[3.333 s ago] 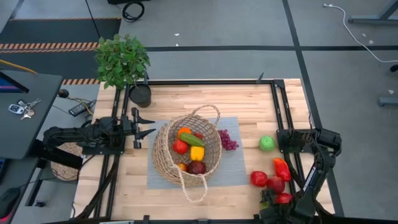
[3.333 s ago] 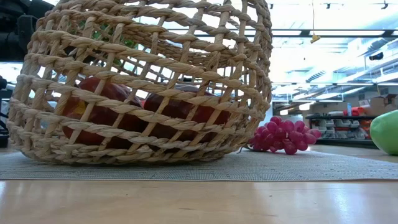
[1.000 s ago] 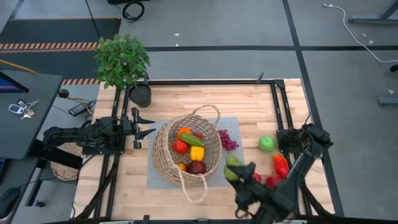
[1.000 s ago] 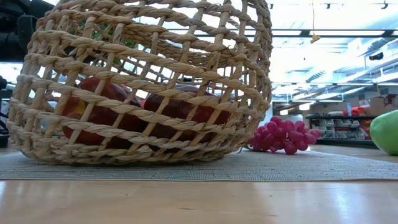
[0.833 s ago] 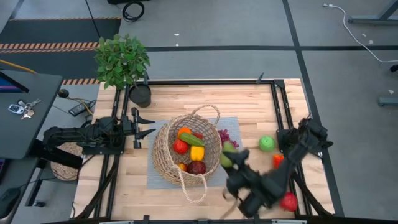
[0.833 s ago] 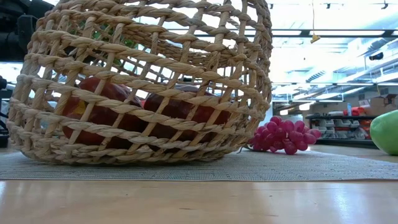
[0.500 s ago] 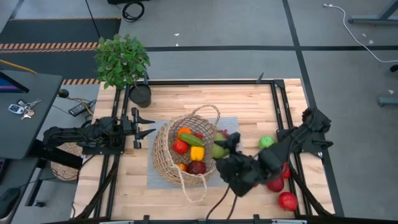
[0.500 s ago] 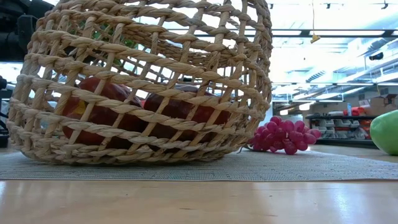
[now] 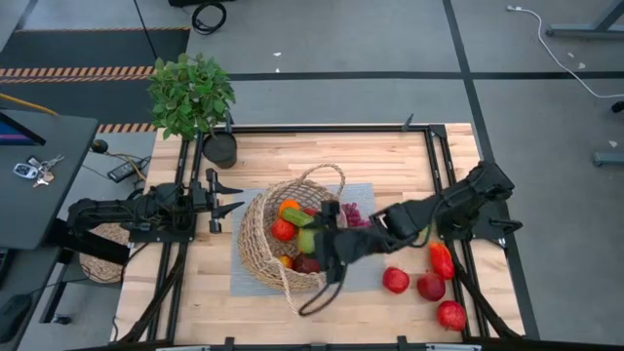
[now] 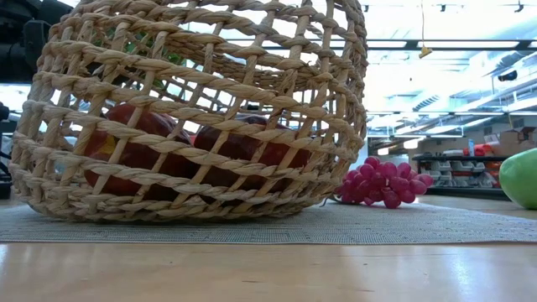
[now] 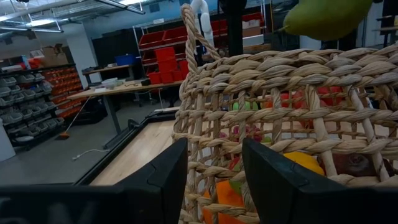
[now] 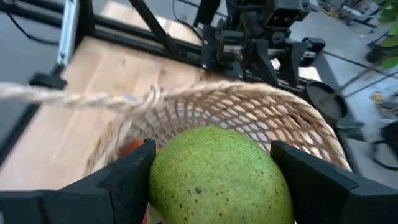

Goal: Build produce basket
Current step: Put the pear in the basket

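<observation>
The tan wicker basket (image 9: 263, 244) stands on a grey mat (image 9: 375, 265) at mid table and holds an orange (image 9: 290, 207), red fruit (image 9: 283, 230) and a dark plum (image 9: 308, 263). My right gripper (image 9: 318, 242) reaches in from the table's right, shut on a green pear (image 12: 217, 171), which hangs above the basket's inside (image 11: 326, 17). My left gripper (image 9: 230, 196) waits open, level, just left of the basket. Purple grapes (image 10: 382, 183) lie on the mat, right of the basket. My right gripper pinches the pear between its two fingers (image 12: 127, 177), one on each of its flanks (image 12: 163, 177). The fingers come from the table's right, slanting downward. The pear is lifted clear, above the basket's rim (image 12: 249, 99) and the fruit inside.
Red apples (image 9: 395, 280) (image 9: 431, 286) (image 9: 451, 315) and a red pepper (image 9: 441, 260) lie near the table's right front. A green apple (image 10: 522, 178) sits right of the grapes. A potted plant (image 9: 193, 96) and a black pot (image 9: 220, 149) stand at the far left corner.
My right gripper has carried the pear from the table's near right, beside the red apples, up and leftward until it hangs over the basket; it has rolled on the way. The red apples it hid now show. The basket has stayed put.
</observation>
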Tool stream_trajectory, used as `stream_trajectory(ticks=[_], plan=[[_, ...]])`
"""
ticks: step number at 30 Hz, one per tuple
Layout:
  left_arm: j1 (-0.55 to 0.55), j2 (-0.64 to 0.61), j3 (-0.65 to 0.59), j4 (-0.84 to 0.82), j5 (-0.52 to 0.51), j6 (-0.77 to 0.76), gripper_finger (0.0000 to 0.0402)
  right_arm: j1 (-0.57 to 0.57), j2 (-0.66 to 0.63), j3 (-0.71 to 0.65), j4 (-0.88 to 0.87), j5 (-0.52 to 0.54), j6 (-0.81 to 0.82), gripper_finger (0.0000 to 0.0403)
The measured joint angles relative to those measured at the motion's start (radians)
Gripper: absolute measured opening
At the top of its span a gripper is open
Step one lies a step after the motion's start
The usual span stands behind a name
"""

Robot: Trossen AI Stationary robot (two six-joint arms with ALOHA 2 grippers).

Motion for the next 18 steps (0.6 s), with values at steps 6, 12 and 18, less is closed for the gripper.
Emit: stream_trajectory(ticks=[6,12,18], plan=[[0.000,0.000,0.000,0.000,0.000,0.000,0.0160,-0.085,0.000,-0.006,0.131,-0.239,-0.005,0.0307],[0.000,0.000,0.000,0.000,0.000,0.000,0.0160,-0.169,-0.001,-0.006,0.244,-0.463,0.046,0.0307],[0.000,0.000,0.000,0.000,0.000,0.000,0.0160,-0.211,-0.001,-0.006,0.243,-0.712,0.098,0.0313]])
